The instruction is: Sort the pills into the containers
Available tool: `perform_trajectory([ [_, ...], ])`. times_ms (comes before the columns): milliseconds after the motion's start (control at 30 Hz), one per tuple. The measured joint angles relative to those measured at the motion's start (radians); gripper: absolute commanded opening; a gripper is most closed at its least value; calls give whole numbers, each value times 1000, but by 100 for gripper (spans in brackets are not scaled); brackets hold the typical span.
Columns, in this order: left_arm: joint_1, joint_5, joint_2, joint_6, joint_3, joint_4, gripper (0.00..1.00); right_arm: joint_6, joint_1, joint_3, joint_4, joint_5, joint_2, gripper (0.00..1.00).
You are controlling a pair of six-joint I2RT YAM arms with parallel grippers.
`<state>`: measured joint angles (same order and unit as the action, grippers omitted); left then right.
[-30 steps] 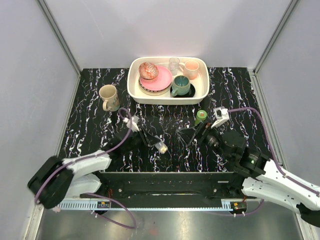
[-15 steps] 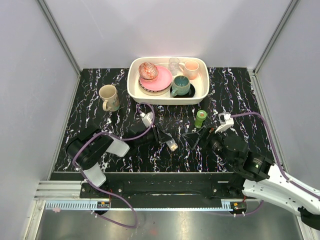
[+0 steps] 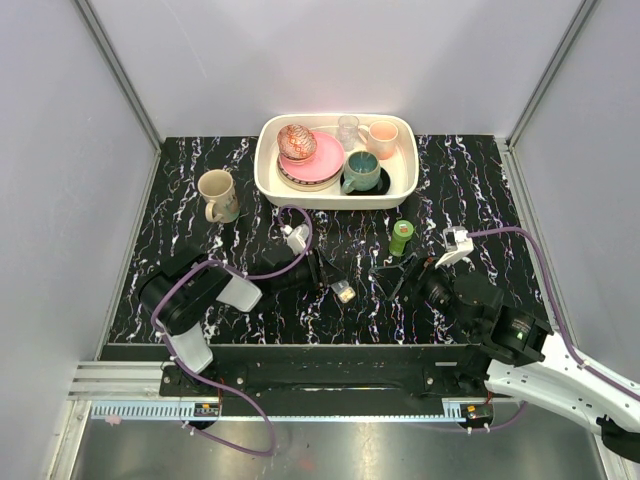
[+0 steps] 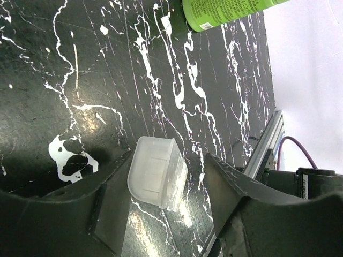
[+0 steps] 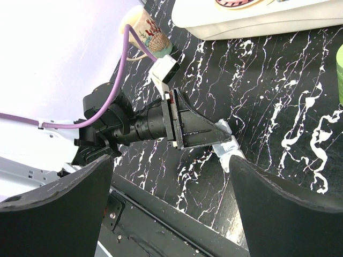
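High above the table (image 3: 180,185), in front of the tray (image 3: 268,182), the right gripper (image 5: 171,160) gapes wide and empty. The left gripper (image 4: 167,154) is spread too, its fingers flanking the containers (image 4: 155,174) resting on the table. The bottle (image 3: 401,236) stands near, and yellowish pills (image 3: 344,294) show inside the containers.

On the black marbled bench (image 3: 480,200), a white tray (image 3: 262,170) stands at the far side and holds a pink plate (image 3: 322,167), a patterned bowl (image 3: 297,141), a glass (image 3: 348,130), a pink cup (image 3: 383,139) and a teal mug (image 3: 362,170). A beige mug (image 3: 216,194) stands to its left, and a green bottle (image 3: 401,236) stands nearer, to the right.
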<state>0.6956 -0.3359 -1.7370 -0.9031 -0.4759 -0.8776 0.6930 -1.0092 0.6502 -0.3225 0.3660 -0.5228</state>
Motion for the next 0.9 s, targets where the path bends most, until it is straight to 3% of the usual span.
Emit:
perform_trajectory([
  [233, 0, 14, 0, 10, 14, 11, 85, -1, 0, 0, -13, 10, 0, 95],
  [533, 6, 43, 31, 31, 6, 43, 99, -8, 0, 0, -24, 17, 13, 95],
  [900, 6, 311, 208, 143, -86, 528, 99, -19, 0, 3, -89, 70, 12, 95],
])
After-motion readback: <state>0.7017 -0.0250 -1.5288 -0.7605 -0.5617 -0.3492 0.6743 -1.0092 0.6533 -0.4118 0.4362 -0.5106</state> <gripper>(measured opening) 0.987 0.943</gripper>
